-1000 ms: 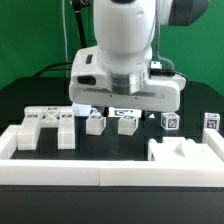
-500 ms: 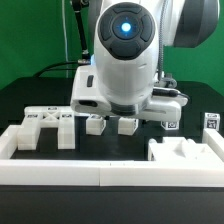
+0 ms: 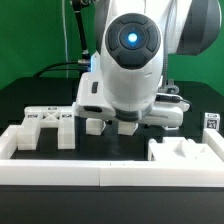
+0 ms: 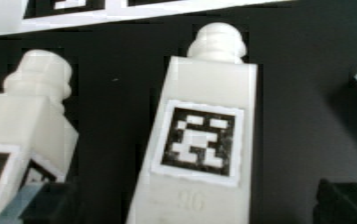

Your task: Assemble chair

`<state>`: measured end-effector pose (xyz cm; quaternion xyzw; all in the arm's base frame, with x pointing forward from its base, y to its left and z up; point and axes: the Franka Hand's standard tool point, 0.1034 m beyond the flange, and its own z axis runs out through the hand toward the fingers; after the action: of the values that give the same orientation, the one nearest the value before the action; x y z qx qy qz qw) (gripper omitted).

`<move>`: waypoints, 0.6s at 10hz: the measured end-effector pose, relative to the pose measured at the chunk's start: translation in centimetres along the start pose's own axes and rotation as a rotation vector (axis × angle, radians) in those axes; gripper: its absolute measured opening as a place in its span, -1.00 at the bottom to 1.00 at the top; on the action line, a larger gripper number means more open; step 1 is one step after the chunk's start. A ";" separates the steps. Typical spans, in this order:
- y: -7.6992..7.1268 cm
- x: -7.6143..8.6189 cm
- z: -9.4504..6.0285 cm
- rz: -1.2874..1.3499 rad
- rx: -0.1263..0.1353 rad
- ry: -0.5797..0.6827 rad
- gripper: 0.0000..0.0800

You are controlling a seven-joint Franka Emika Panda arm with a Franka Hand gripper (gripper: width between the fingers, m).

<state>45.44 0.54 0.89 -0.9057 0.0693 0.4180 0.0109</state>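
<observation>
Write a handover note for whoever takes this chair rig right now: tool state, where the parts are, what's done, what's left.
Tool: open, empty, low over a tagged white plastic peg-topped post, a finger either side, not closed on it.
Parts: second matching white post beside it; slotted white plastic piece at the exterior view's left; chunky white notched block at that view's front right; small tagged white cube far right.
Done: no parts look joined.
Left: grasp the post, then the whole assembly.

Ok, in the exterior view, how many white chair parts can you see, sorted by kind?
slotted piece: 1
small tagged blocks: 4
large notched block: 1
Total: 6 visible
</observation>
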 end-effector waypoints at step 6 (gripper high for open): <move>0.1 -0.1 0.5 0.001 -0.001 -0.009 -0.08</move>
<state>45.02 0.52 0.67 -0.9038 0.0696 0.4221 0.0105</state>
